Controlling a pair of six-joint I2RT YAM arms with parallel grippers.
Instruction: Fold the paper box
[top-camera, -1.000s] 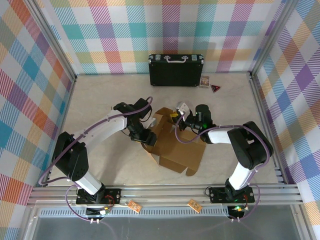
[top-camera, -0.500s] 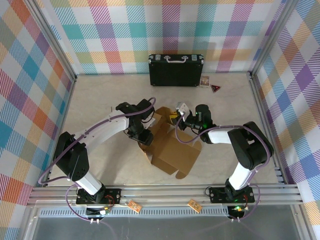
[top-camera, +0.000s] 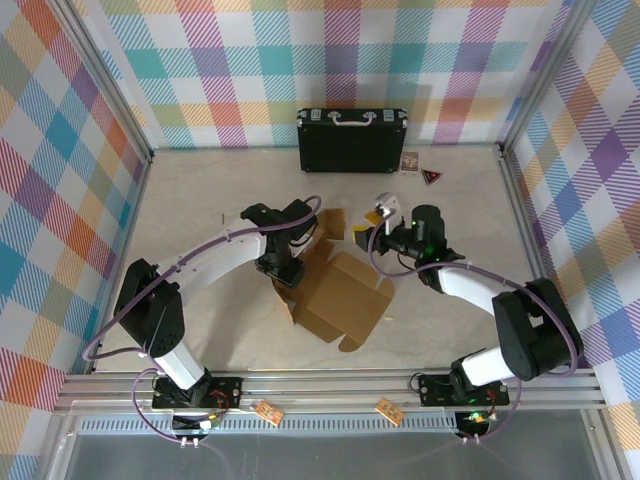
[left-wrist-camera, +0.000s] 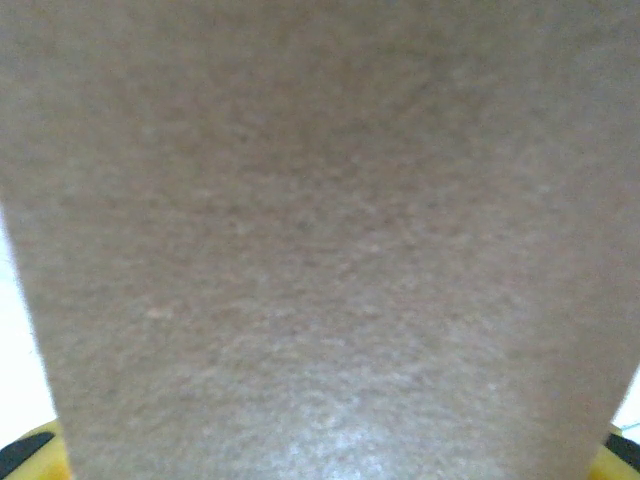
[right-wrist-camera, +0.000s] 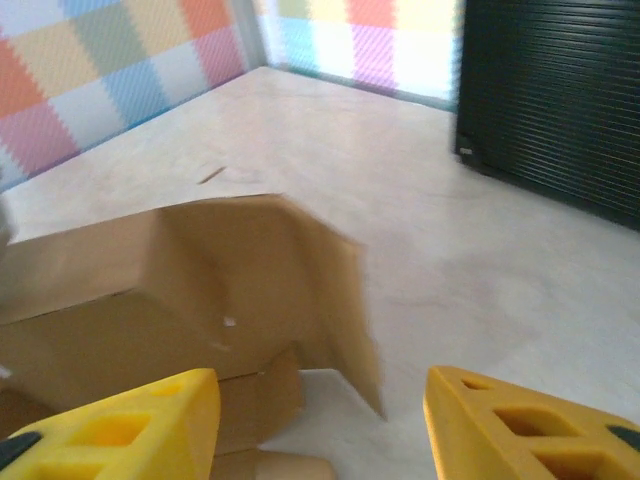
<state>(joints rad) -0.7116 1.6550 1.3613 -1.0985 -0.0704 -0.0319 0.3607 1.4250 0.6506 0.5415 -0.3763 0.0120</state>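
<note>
right arm has swung back to the right since 1 s ago, so the right fingers (right-wrist-camera: 120, 425) are now off the paper box (top-camera: 340, 295), plain brown corrugated cardboard, part-folded w/ flaps up. box has slid a bit left. it sits mid worktop (top-camera: 200, 190), between both arms. right fingers are spread apart, holding nothing, w/ the box's raised side just ahead of them. left fingers (left-wrist-camera: 22, 470) are at the box's left edge. cardboard is right up against the left wrist cam, so can't tell if they grip it. black hard case (top-camera: 352, 140) w/ silver handle stands at the worktop's far edge, well apart.
</note>
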